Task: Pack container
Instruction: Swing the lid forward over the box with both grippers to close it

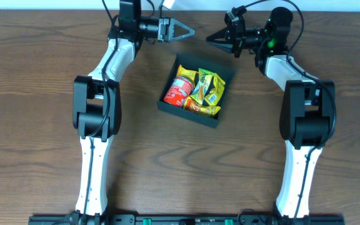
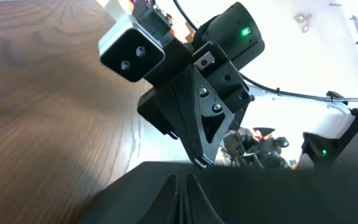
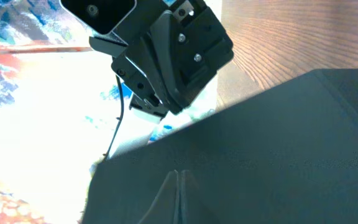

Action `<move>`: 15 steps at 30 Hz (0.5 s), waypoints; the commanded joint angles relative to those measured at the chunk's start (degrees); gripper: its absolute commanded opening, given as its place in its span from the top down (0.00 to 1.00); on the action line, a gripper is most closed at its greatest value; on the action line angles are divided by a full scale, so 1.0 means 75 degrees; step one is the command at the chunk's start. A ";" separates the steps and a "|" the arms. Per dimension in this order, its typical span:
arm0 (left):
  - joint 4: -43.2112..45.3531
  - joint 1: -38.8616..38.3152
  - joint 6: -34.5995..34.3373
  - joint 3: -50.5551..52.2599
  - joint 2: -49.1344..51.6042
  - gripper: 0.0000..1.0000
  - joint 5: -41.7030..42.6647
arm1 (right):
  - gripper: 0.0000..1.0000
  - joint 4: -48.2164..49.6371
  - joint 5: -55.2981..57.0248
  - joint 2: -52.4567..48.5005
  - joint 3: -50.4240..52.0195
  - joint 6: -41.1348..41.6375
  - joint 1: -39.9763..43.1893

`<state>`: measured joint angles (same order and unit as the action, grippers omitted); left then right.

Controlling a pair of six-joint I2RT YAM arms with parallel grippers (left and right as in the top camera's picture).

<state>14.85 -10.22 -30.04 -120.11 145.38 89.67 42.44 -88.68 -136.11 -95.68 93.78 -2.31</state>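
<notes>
The dark teal container (image 1: 165, 103) lies open at the middle of the table. In it are a red can (image 1: 179, 91) and yellow and green snack packets (image 1: 209, 87). My left gripper (image 1: 191, 30) and right gripper (image 1: 209, 38) hover just beyond its far edge, tips pointing at each other a short way apart. Both are shut with nothing between the fingers. In the left wrist view the shut left gripper (image 2: 183, 182) stands in front of a dark surface of the container (image 2: 291, 196), facing the right gripper (image 2: 201, 163). The right wrist view shows the shut right gripper (image 3: 178, 175) over the same teal surface (image 3: 291, 137).
Brown wood table (image 1: 42, 125) stretches to both sides of the container. Both arms reach in from the near edge, with their bases at the bottom. A pale wall or floor lies beyond the table's far edge.
</notes>
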 commanded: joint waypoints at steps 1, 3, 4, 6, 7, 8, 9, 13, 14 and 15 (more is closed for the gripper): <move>0.0055 0.0224 0.0364 0.0000 -0.0443 0.94 0.0131 | 0.98 0.0035 0.0105 0.0117 -0.0079 0.0015 0.0152; 0.0431 0.0344 0.0463 0.0000 -0.0443 0.94 0.0020 | 0.98 0.0082 0.0510 0.0117 -0.0079 -0.0530 0.0338; 0.0615 0.0385 0.0466 0.0000 -0.0443 0.94 -0.0192 | 0.98 0.0207 0.0784 0.0117 -0.0079 -0.1017 0.0437; 0.0892 0.0425 0.0653 0.0000 -0.0443 0.93 -0.1241 | 0.99 0.0201 0.1326 0.0117 -0.0079 -0.2384 0.0571; 0.0816 0.0423 0.0935 0.0000 -0.0443 0.92 -0.2075 | 0.98 0.0143 0.1725 0.0117 -0.0079 -0.3069 0.0606; 0.0624 0.0385 0.1346 0.0000 -0.0443 0.91 -0.3133 | 0.98 0.0067 0.2116 0.0117 -0.0079 -0.3829 0.0603; 0.0256 0.0297 0.1763 0.0000 -0.0443 0.91 -0.4412 | 0.98 -0.0105 0.2521 0.0117 -0.0079 -0.4578 0.0586; -0.0833 -0.0204 0.2605 0.0000 -0.0443 0.87 -0.9355 | 0.98 -0.1606 0.4902 0.0117 -0.0079 -0.6895 0.0370; -0.1000 -0.0350 0.2882 0.0000 -0.0443 0.85 -1.0168 | 0.98 -0.2124 0.5808 0.0117 -0.0079 -0.7437 0.0303; -0.1183 -0.0478 0.3238 0.0000 -0.0443 0.85 -1.0660 | 0.98 -0.2617 0.6811 0.0117 -0.0079 -0.7868 0.0236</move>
<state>6.72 -11.49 -13.23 -120.07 144.16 31.03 25.23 -55.81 -136.11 -95.96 49.41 0.95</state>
